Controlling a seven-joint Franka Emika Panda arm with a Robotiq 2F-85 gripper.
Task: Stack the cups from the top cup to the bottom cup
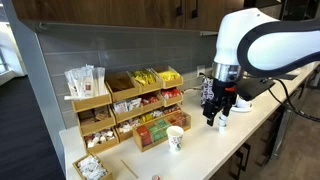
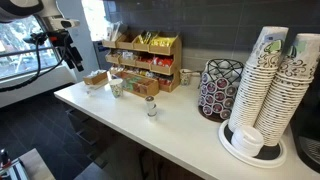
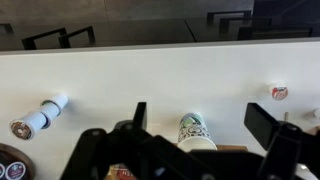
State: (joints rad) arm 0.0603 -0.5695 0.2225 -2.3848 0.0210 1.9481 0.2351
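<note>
A small stack of white coffee pods stands on the white counter [image 3: 110, 70] at the left of the wrist view. It also shows in both exterior views [image 2: 152, 107] [image 1: 155, 177]. Another small white pod [image 3: 279, 93] stands at the right of the wrist view and at the bottom of an exterior view [image 1: 222, 122]. The larger printed paper cup [image 3: 195, 130] stands between them and shows in both exterior views [image 1: 176, 138] [image 2: 116, 88]. My gripper [image 3: 203, 120] hangs above the counter [image 1: 217, 110] [image 2: 70, 52]. It is open and empty, with the printed cup showing between its fingers.
A wooden rack of snacks and tea bags [image 1: 130, 105] [image 2: 145, 60] stands against the back wall. A wire pod carousel [image 2: 220, 88] and tall stacks of printed paper cups [image 2: 272, 80] stand at the far end of the counter. The counter's front edge [image 2: 130, 125] is close by.
</note>
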